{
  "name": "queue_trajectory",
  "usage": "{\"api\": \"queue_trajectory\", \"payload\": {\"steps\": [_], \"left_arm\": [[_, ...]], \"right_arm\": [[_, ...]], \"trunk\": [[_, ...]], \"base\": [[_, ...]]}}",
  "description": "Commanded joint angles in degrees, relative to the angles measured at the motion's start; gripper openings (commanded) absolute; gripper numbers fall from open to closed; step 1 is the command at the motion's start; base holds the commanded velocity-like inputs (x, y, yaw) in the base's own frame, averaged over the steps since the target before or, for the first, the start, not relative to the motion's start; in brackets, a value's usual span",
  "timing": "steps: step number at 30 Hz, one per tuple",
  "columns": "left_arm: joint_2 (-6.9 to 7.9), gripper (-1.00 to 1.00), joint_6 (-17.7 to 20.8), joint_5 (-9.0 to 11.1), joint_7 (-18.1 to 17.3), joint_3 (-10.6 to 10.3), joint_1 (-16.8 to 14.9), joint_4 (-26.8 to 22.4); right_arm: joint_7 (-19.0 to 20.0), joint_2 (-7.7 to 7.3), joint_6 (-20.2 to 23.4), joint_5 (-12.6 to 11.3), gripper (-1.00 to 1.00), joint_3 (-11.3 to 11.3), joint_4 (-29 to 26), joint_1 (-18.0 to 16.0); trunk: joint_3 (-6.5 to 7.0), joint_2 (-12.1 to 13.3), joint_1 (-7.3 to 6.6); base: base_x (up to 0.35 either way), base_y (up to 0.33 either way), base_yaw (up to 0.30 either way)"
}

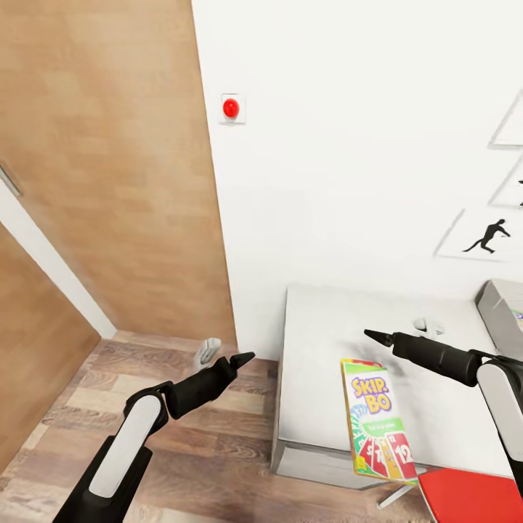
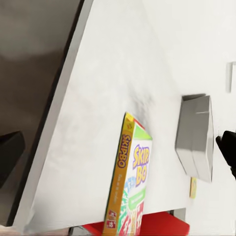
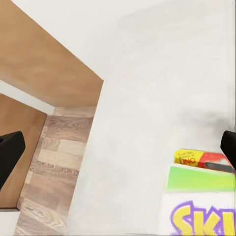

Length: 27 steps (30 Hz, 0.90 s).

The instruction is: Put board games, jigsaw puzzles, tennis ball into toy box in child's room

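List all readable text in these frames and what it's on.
"SKIP-BO": top face of the game box on the table.
"SKIP-BO": also along that box's yellow side.
"12": red card printed on the box.
"UNO": yellow patch at the box's end, barely legible.
Other small print on the box: too small to read.

Your head cam looked down over worktop [image 1: 319,407]; both wrist cams sat nearer, sharing SKIP-BO box [image 1: 378,421].

SKIP-BO box [image 3: 199,206] on pale table [image 3: 147,123], wood floor [image 3: 54,162], wooden door [image 3: 44,69]
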Motion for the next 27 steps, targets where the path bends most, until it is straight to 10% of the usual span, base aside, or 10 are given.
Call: {"api": "queue_trajectory", "payload": {"steps": [1,27], "left_arm": [[0.02,1.00,0.0,0.2,0.5,0.0,0.0,-0.1],[-0.19,1.00,0.0,-2.1,0.5,0.0,0.0,0.2]], "right_arm": [[0.6,0.02,0.3,0.5,1.00,-0.1,0.0,-0.1],[0.6,-0.02,0.2,0.6,1.00,-0.1,0.0,-0.1]], "trunk": [[-0.10,-0.1,0.03],[-0.10,-0.1,0.03]], "base": [[0.000,0.149,-0.271],[0.000,0.040,-0.279]]}}
